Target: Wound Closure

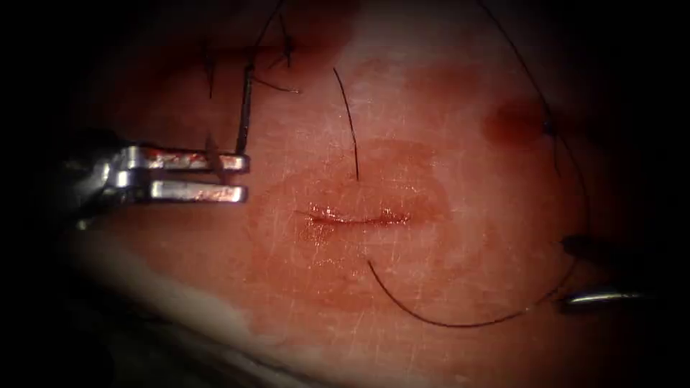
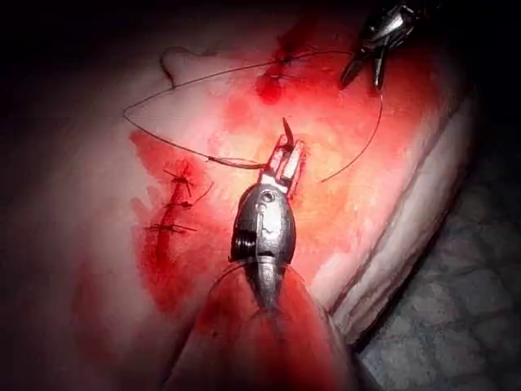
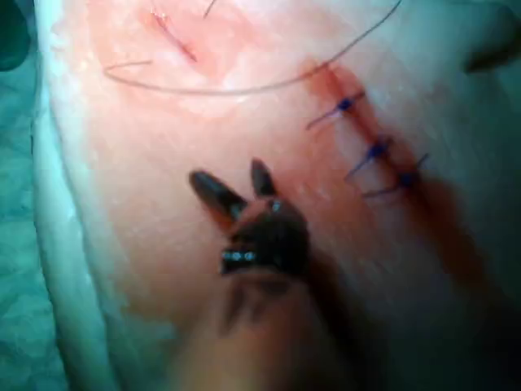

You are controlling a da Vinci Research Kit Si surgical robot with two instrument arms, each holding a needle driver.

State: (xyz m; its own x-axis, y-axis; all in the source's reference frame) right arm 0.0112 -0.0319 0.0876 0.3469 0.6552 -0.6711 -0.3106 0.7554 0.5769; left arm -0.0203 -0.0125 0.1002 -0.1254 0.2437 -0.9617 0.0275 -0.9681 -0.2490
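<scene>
Closest to the lens sits the left claw [image 2: 286,155], closed on the needle [image 2: 286,130], with a short curved end of it poking out past the tips. From the endoscope the left claw [image 1: 244,177] lies level and points right. Its two jaws show a gap along their length, and the needle [image 1: 244,108] is caught at the upper one near the tip. The needle is clear of the tissue [image 1: 445,144], up and to the left of the cut [image 1: 356,218]. Its long axis runs almost straight up the endoscope view, leaning slightly right at its upper end, and it is seen so nearly edge-on that its curve barely shows. Which end is the point cannot be told. A grip this close to the tips probably keeps the needle lifted off the surface and away from the cut. The thread [image 1: 460,323] enters the tissue just above the cut, comes out just below it, then sweeps in a wide slack arc toward the right. There the right claw [image 1: 566,274] stands open and grips nothing, and the thread passes between or just beside its jaws, perhaps so it can be reached. Its own wrist view shows the right claw [image 3: 228,173] spread in a V above bare tissue. Older stitches [image 3: 374,151] lie well apart from the cut, amid red fluid [image 1: 514,122].
</scene>
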